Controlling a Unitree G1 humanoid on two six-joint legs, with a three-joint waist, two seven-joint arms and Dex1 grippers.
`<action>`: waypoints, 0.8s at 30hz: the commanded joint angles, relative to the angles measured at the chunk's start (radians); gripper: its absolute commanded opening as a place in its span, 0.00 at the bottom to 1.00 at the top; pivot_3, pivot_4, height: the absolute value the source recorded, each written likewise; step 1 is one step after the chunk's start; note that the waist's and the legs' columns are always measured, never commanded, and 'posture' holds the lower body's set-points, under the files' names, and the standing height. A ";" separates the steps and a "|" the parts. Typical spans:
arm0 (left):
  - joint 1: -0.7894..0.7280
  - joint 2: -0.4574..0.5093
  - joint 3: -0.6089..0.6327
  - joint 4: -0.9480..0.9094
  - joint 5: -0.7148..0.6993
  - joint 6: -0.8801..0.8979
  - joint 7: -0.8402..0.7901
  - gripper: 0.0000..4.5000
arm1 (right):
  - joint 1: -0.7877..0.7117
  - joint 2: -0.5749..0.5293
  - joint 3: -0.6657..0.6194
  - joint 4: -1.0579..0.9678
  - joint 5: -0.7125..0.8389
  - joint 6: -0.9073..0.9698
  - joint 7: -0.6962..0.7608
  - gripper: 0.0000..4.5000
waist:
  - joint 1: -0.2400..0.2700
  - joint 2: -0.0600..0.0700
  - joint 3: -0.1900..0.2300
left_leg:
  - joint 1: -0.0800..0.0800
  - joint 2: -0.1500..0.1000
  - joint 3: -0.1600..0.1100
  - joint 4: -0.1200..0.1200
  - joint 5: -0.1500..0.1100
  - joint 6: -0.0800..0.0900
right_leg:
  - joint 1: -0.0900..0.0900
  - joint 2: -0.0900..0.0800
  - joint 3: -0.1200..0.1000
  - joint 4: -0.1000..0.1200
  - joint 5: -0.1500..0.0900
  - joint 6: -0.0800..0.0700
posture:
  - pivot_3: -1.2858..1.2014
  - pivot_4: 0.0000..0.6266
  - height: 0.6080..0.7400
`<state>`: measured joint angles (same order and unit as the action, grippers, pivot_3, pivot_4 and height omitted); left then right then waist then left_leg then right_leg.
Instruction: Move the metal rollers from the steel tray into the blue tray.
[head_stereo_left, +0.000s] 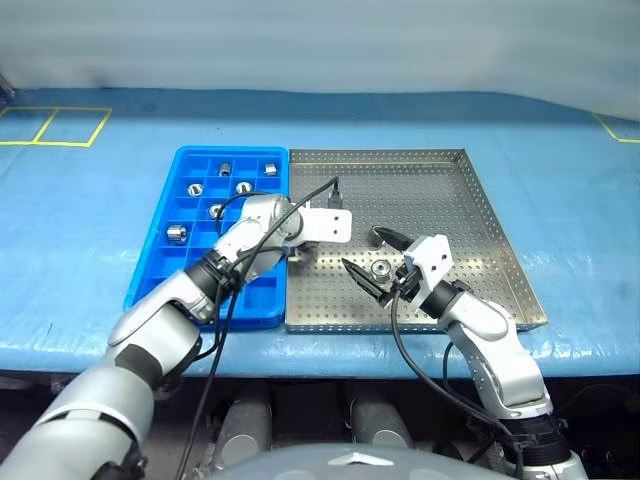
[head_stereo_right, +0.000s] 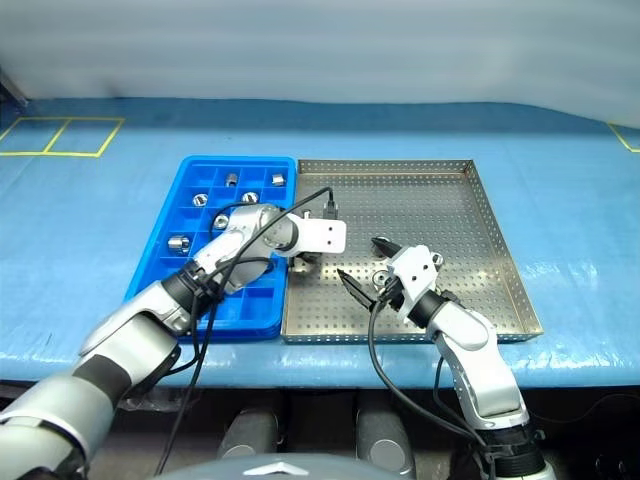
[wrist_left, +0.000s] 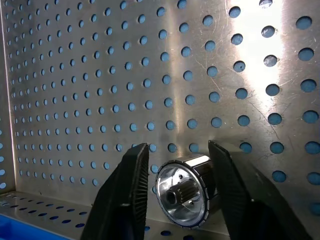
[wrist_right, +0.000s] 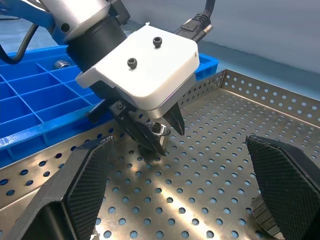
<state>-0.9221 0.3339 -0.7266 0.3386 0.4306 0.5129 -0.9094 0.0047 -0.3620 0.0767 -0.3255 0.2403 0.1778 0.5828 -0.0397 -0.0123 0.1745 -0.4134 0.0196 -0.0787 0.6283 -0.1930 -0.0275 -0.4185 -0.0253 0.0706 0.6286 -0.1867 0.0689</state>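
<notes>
The steel tray (head_stereo_left: 450, 200) lies right of the blue tray (head_stereo_left: 160, 262), and the two touch. Several metal rollers (head_stereo_left: 244, 187) sit in the blue tray's far compartments. My left gripper (wrist_left: 177, 150) points down at the steel tray's left side, by the wall nearest the blue tray. Its fingers (wrist_left: 132, 185) are closing on a shiny roller (wrist_left: 182, 192) that rests on the perforated floor. My right gripper (head_stereo_left: 362, 247) hovers open over the tray's near middle. Another roller (head_stereo_left: 381, 268) lies on the floor between its spread fingers.
Both trays rest on a blue table cover (head_stereo_left: 90, 230) with yellow tape marks at the far corners. A black cable (head_stereo_left: 300, 200) arcs over the left wrist. The far and right parts of the steel tray floor are bare.
</notes>
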 joint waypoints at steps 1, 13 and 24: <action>-0.001 -0.012 0.055 -0.023 -0.004 0.003 0.018 0.43 | -0.017 -0.003 0.000 -0.017 0.000 -0.012 0.004 1.00 | 0.000 0.000 0.000 | 0.000 0.000 0.000 0.000 0.000 0.000 | 0.000 0.000 0.000 0.000 0.000 0.000 | 0.52 0.24 1.00; 0.000 -0.007 0.109 -0.044 -0.012 -0.006 0.017 0.43 | -0.038 0.000 0.013 0.004 -0.001 -0.014 0.015 1.00 | 0.003 0.000 0.000 | 0.000 0.000 0.000 0.000 0.000 0.000 | 0.000 0.000 0.000 0.000 0.000 0.000 | 0.53 0.24 1.00; -0.044 -0.013 0.130 -0.016 -0.001 -0.046 0.003 0.99 | -0.048 0.035 0.045 0.041 -0.022 -0.056 0.003 1.00 | 0.002 0.000 0.000 | 0.000 0.000 0.000 0.000 0.000 0.000 | 0.000 0.000 0.000 0.001 0.000 0.000 | 0.52 0.24 1.00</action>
<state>-0.9268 0.3230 -0.6172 0.3363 0.4175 0.4684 -0.9161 -0.0301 -0.3341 0.1225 -0.2721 0.2192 0.1514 0.5871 -0.0376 -0.0123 0.1745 -0.4130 0.0196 -0.0786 0.6285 -0.1930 -0.0275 -0.4183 -0.0251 0.0708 0.6293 -0.1865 0.0693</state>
